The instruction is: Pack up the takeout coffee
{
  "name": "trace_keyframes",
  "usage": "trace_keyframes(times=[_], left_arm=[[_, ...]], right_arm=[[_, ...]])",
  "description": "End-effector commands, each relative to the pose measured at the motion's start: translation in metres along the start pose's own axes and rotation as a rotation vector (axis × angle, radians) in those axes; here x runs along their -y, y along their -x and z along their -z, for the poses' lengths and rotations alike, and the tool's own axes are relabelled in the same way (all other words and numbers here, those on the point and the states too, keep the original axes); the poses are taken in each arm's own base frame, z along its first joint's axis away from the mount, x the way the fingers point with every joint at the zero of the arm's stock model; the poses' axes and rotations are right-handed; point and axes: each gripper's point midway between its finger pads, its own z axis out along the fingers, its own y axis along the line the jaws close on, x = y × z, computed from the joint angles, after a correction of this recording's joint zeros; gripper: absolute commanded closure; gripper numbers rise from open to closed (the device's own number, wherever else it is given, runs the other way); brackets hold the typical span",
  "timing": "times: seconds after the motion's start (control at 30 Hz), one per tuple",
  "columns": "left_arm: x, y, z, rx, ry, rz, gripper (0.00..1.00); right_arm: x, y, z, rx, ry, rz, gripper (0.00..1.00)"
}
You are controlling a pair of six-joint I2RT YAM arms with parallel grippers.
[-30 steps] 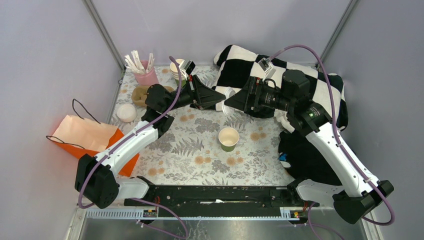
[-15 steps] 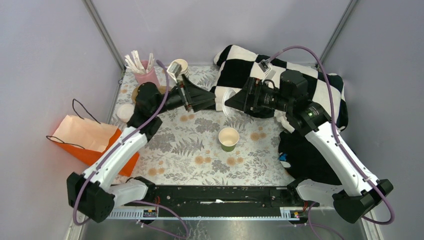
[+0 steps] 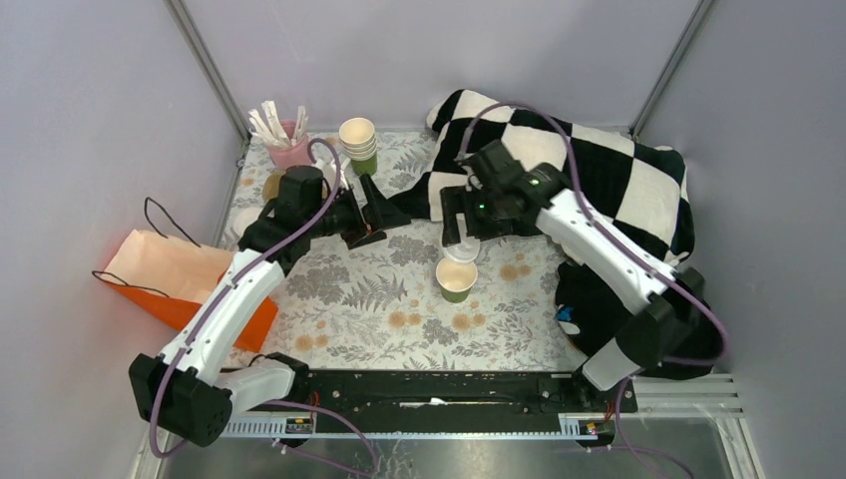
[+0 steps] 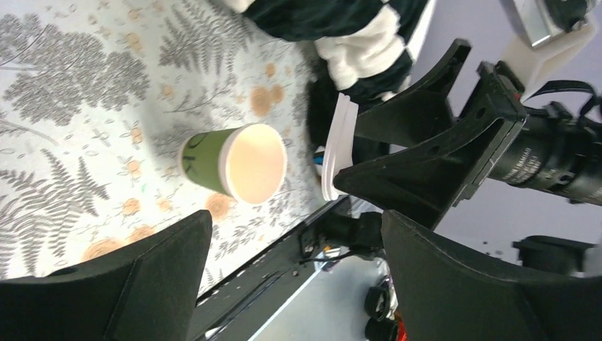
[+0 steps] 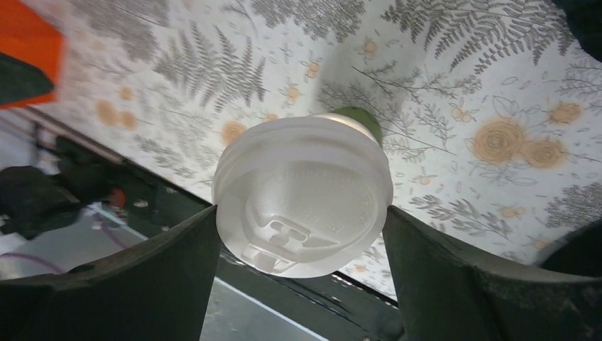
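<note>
The takeout coffee's green paper cup (image 3: 457, 279) stands upright and lidless in the middle of the floral table; it also shows in the left wrist view (image 4: 234, 162). My right gripper (image 3: 459, 235) hangs just above it, shut on the round white lid (image 5: 304, 195) by its rim. Only a sliver of the green cup (image 5: 358, 119) peeks out behind the lid. In the left wrist view the lid (image 4: 339, 145) appears edge-on. My left gripper (image 3: 377, 222) is to the cup's left and further back, open, with nothing between its fingers (image 4: 106, 284).
A stack of lidless cups (image 3: 359, 140) and a pink holder of sticks (image 3: 284, 140) stand at the back left. An orange paper bag (image 3: 180, 279) lies at the left edge. A black-and-white checked cloth (image 3: 599, 170) covers the back right.
My left gripper opened, let go of the lid and drew back to the left. My right gripper kept the lid, turned downward and carried it over the green cup.
</note>
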Motion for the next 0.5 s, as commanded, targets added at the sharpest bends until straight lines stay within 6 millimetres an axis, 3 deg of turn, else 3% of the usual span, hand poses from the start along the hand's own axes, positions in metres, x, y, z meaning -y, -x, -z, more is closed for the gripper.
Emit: trace_keyframes(times=[0.0,0.2,0.47], left_arm=[[-0.034,-0.009,-0.011,-0.031,0.084,-0.067,0.07],[-0.068,-0.014,-0.022,-0.046,0.172,-0.094,0.07],[-0.084,-0.018,-0.023,-0.071,0.199,-0.117,0.07]], right_arm=[[0.019,-0.021,-0.011,-0.143,-0.244,0.156,0.12],[0.018,-0.042,-0.032,-0.239,-0.328,0.225,0.11],[0.012,-0.054,-0.043,-0.276,-0.37,0.272,0.09]])
